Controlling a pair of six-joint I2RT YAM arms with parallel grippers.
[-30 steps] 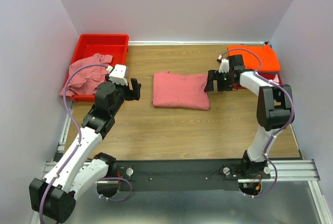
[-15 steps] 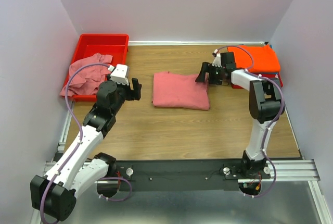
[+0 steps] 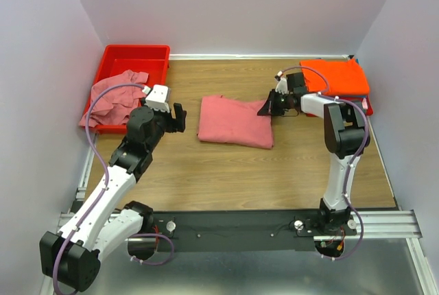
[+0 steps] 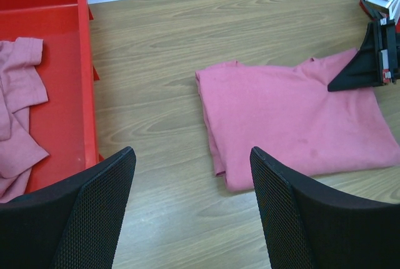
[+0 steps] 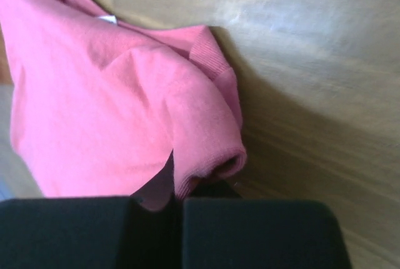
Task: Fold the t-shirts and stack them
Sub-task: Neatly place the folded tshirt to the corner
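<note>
A folded dusty-pink t-shirt (image 3: 233, 122) (image 4: 294, 119) lies in the middle of the wooden table. My right gripper (image 3: 266, 108) (image 4: 337, 85) (image 5: 178, 197) is at its far right corner, jaws together on the rolled sleeve hem (image 5: 206, 156); a white neck tag (image 5: 107, 19) shows at the top. My left gripper (image 3: 180, 118) (image 4: 194, 213) hovers open left of the shirt, nothing between its fingers. A crumpled pink t-shirt (image 3: 113, 96) (image 4: 19, 112) hangs over the red bin. An orange t-shirt (image 3: 336, 77) lies folded at the far right.
The red bin (image 3: 137, 55) (image 4: 62, 94) stands at the far left corner, its wall close to my left gripper. White walls close in the table at the back and both sides. The orange shirt rests on a red tray (image 3: 368, 107).
My right gripper swung left to the folded shirt's far right corner and closed on its sleeve hem. The shirt shifted slightly left. The left arm stayed put.
</note>
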